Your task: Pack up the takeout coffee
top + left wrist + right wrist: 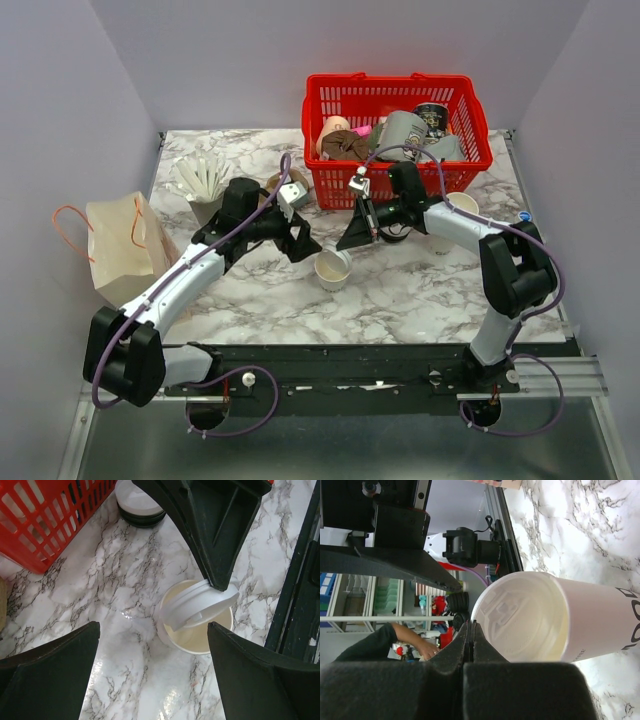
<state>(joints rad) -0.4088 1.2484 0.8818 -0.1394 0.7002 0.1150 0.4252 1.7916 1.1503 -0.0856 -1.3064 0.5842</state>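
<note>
Worktop: we see a marble worktop (420,290) with both arms reaching in toward its middle.
Basket: a red basket (400,185) of odds and ends stands at the far side, well behind the action.
Bag: the brown paper bag (120,250) stands upright at the far left, by the worktop's left edge and well apart from the cup. The left arm is the nearer one to it.
Left pincer: the left pincer (152,630) is released, jaws spread wide. It hangs just beside the cup on its left and touches nothing.
Right pincer: the right pincer (470,630) is clenched on the raised edge of the lid, coming in from the cup's right.
Cup: the takeout coffee cup (332,272) stands upright on the worktop's centre, its long axis vertical, between the two pincers.
Cup from the left wrist: it lies ahead of the open jaws, closer to the right-hand finger than the left.
Lid: the lid (200,610) is tilted across the cup mouth, not seated. Its high side is at the right pincer's tip, and the pale inside of the cup shows below.
Spare lids: a stack of lids (140,502) sits near the basket, apart from the cup.
Step, as we judge it: the lid must be levelled and pressed home before the cup can go leftward to the bag.
</note>
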